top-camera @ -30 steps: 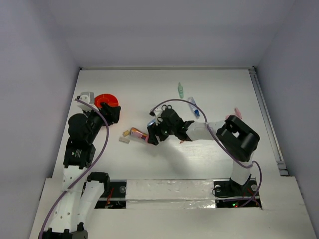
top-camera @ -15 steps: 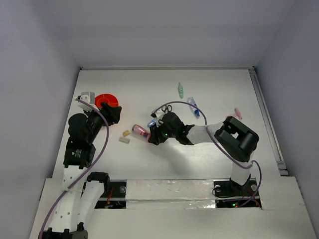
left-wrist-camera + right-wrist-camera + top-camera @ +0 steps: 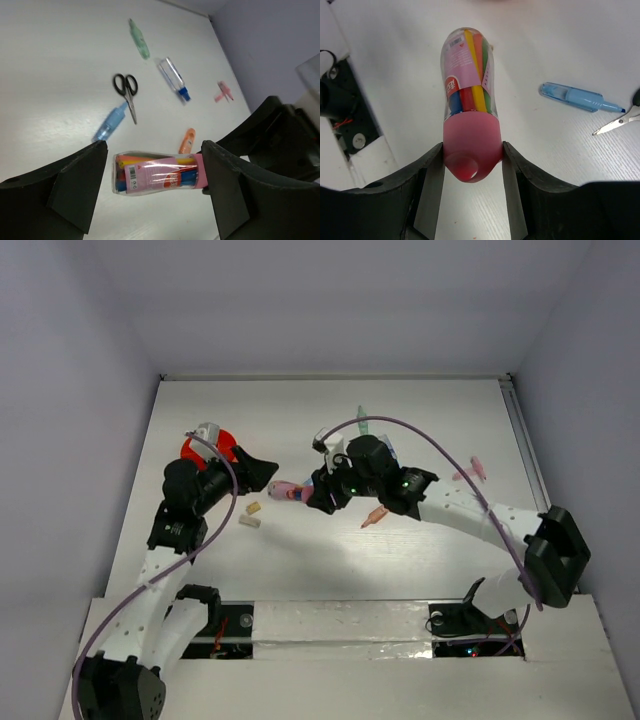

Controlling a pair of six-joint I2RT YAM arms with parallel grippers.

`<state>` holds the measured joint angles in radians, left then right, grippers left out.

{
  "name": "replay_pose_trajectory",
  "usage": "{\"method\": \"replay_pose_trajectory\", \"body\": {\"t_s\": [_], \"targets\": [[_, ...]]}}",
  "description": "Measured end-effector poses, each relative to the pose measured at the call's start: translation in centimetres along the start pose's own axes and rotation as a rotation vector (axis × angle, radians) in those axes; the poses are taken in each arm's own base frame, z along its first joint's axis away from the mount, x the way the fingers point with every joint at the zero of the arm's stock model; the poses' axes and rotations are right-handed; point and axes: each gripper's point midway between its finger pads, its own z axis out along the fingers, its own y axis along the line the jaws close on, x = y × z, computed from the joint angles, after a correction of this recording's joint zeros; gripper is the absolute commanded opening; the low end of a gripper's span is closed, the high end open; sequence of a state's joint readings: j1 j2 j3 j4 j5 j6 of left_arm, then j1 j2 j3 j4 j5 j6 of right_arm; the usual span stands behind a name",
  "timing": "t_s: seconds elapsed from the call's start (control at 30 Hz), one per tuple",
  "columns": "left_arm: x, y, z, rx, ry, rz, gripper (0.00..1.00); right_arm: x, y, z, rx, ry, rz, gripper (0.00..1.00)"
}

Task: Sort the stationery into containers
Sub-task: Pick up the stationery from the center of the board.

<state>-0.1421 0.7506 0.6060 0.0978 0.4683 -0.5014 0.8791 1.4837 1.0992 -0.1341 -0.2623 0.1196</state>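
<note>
Holding out a pink tube (image 3: 467,75)
Right end effector (image 3: 472,152) clamped its cap (image 3: 471,142); left end effector (image 3: 154,160) gaped empty, tube just ahead. Probably light, stiff, slick: best gripped mid-barrel.

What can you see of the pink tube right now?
The tube is clear plastic with a rounded pink cap and a pink barcoded label, packed with yellow, red, blue and orange pens. The right hand clamps its cap end, holding it roughly level, apparently above the table. The left hand stands open with a finger beyond each end; whether they touch it is unclear.
</note>
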Motion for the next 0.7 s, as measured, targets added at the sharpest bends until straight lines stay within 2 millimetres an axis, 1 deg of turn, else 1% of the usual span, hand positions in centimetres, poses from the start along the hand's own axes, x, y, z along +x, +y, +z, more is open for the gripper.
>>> {"method": "replay_pose_trajectory", "body": {"t_s": [0.07, 0.13, 0.23, 0.3, 0.5, 0.6, 0.7], "targets": [[1.6, -0.1, 0.6, 0.024, 0.044, -0.039, 0.73, -0.7, 0.7, -1.0, -0.025, -0.010, -0.012, 0.20], [2.4, -0.4, 0.8, 0.045, 0.060, -0.060, 0.72, -1.0, 1.2, -1.6, -0.042, -0.007, -0.019, 0.20], [2.5, -1.6, 1.0, 0.099, 0.051, -0.065, 0.72, -1.5, 1.8, -2.1, -0.065, 0.000, -0.030, 0.20], [2.3, -2.6, 1.0, 0.141, 0.041, -0.061, 0.69, -2.2, 2.3, -2.4, -0.083, 0.004, -0.039, 0.20], [2.5, -5.0, 0.7, 0.249, 0.019, -0.051, 0.65, -5.4, 3.2, -3.1, -0.145, -0.046, -0.059, 0.20], [2.7, -5.8, 0.1, 0.288, 0.006, -0.046, 0.64, -6.4, 2.6, -3.2, -0.170, -0.057, -0.042, 0.20], [2.4, -6.5, -0.5, 0.317, -0.019, -0.041, 0.63, -6.9, 1.3, -3.3, -0.181, -0.064, -0.015, 0.20]]}}
